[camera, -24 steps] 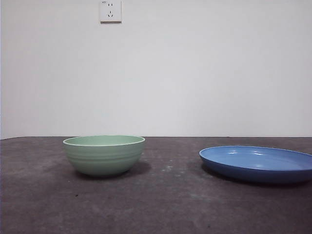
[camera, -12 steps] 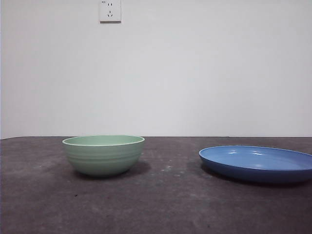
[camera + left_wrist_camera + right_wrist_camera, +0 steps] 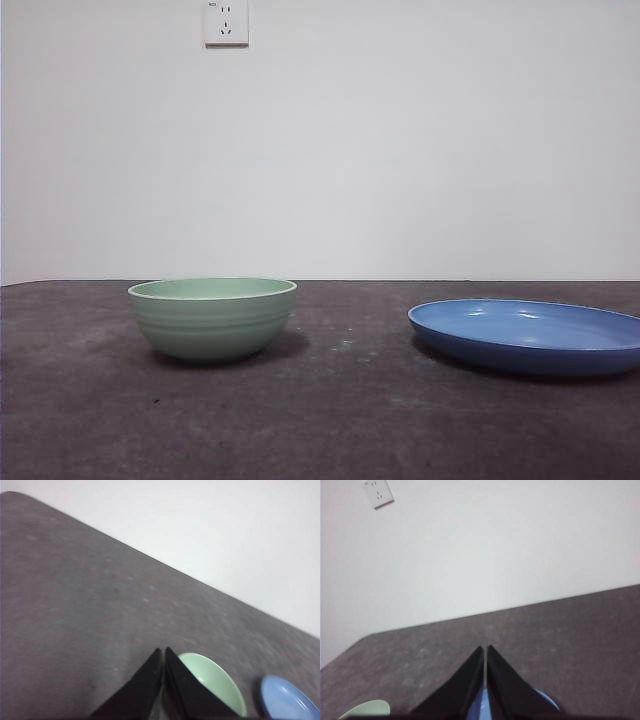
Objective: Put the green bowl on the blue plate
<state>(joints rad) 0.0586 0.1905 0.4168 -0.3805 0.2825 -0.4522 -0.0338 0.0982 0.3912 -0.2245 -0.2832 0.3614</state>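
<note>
Green bowl (image 3: pixel 213 318) stands upright on the dark worktop (image 3: pixel 330 420), well apart from the blue plate (image 3: pixel 527 335), which lies flat to its right in the front view. Neither item has shifted against the frames of a second ago. Wall socket (image 3: pixel 226 22) sits above the bowl. Left gripper (image 3: pixel 163 652) hangs above the worktop near the bowl, jaws clenched, empty. Right gripper (image 3: pixel 484 650) hangs short of the plate, jaws likewise clenched, empty.

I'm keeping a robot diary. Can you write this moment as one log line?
bowl: on table, left of plate, apart | left end effector: shut, empty | right end effector: shut, empty | placing: not begun
</note>
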